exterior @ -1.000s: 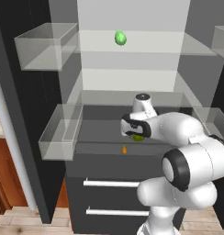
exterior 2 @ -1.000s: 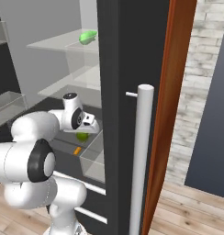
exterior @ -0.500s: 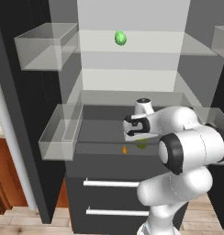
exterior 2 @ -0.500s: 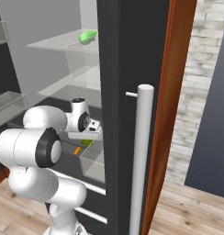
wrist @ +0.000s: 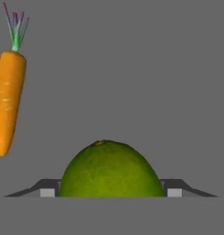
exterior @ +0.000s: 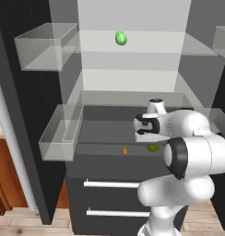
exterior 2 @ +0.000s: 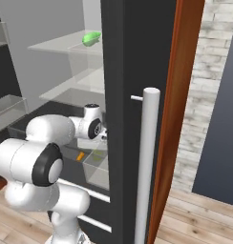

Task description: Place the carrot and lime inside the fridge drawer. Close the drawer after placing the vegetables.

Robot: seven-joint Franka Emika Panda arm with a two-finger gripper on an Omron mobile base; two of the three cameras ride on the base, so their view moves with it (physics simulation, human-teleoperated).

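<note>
My gripper [wrist: 111, 193] is shut on the lime [wrist: 111, 170], a green ball that fills the gap between the two fingertips [wrist: 47, 192]. In the left base view the gripper [exterior: 152, 142] points down over the right front part of the fridge drawer [exterior: 100, 148], with the lime [exterior: 153, 148] just under the hand. The carrot [wrist: 9, 101] lies on the drawer's dark floor to the left of the lime, leafy tip away from me. It is the small orange carrot [exterior: 125, 150] near the drawer's pale front edge. The right base view shows the carrot [exterior 2: 80, 156] and lime [exterior 2: 98, 153] side by side.
A brighter green oval thing [exterior: 121, 38] sits on the upper glass shelf. Clear plastic bins [exterior: 61, 133] hang on the left door, one more above [exterior: 45, 46]. Two closed drawers with white handles [exterior: 112, 185] lie below. The open fridge door with its long handle [exterior 2: 146, 162] stands close on the right.
The hand has shifted a little to the right and lower over the drawer, lime still between its fingers. The arm's elbow has swung forward. The carrot has stayed put.
</note>
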